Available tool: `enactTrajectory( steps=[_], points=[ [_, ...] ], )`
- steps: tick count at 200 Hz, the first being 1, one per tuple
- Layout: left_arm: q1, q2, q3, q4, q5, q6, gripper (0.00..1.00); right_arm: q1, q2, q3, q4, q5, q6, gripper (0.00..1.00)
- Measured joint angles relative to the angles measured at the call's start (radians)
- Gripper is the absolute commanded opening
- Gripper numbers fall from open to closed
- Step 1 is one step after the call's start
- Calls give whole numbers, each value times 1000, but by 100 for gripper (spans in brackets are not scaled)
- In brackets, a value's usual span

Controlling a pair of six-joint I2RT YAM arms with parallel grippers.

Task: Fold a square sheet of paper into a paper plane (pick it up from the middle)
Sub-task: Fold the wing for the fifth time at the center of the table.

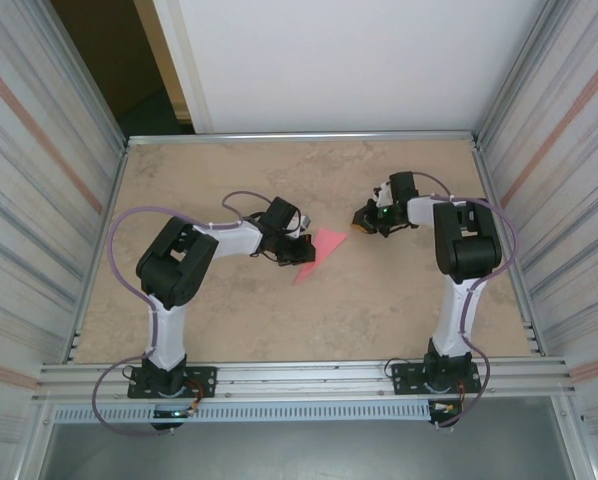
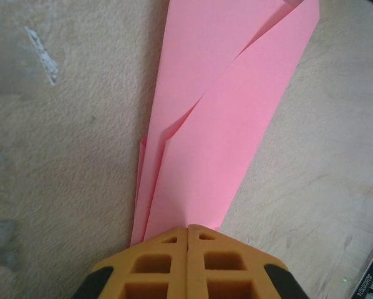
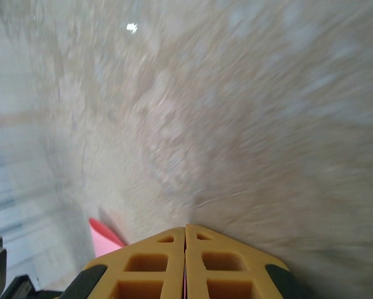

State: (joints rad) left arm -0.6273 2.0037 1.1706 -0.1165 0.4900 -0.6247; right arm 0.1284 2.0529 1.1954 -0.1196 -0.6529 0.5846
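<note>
Left arm (image 1: pixel 179 270): the base is at the near desk (image 1: pixel 379 310) edge, the elbow is bent, and the forearm runs level toward the sheet of paper (image 1: pixel 321 250). The left gripper (image 1: pixel 297 248) sits at the left edge of the sheet. In the left wrist view its fingers (image 2: pixel 161 261) are pressed together and the narrow end of the sheet (image 2: pixel 224 124) passes under their tips.

Sheet: a creased pink wedge, flat on the desk. Its long axis is diagonal, with the tip toward the near left and the wide end toward the far right.

Right arm (image 1: pixel 459 280): upright from its base, with the wrist turned left. The right gripper (image 1: pixel 362 218) is just right of the wide end of the sheet and apart from it. Its fingers (image 3: pixel 155 261) are pressed together and hold nothing.
</note>
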Motion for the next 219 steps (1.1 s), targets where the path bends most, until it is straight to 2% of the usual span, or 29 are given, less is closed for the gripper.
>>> enactTrajectory(
  steps=[37,69,110,131,175,219],
  points=[
    [2,0,10,-14,3,3,0,25,-81,-44,-4,58,-1,9],
    [6,1,19,-37,5,3,0,140,-184,-108,4,78,14,9],
    [6,1,20,-40,6,3,0,265,-176,-140,15,80,45,8],
    [6,0,20,-39,10,3,0,273,-145,-140,20,81,59,7],
    [3,-7,18,-28,33,35,7,270,-99,-122,6,77,62,7],
    [-12,-12,30,-22,52,78,6,270,-86,-103,-5,72,61,7]
  ],
)
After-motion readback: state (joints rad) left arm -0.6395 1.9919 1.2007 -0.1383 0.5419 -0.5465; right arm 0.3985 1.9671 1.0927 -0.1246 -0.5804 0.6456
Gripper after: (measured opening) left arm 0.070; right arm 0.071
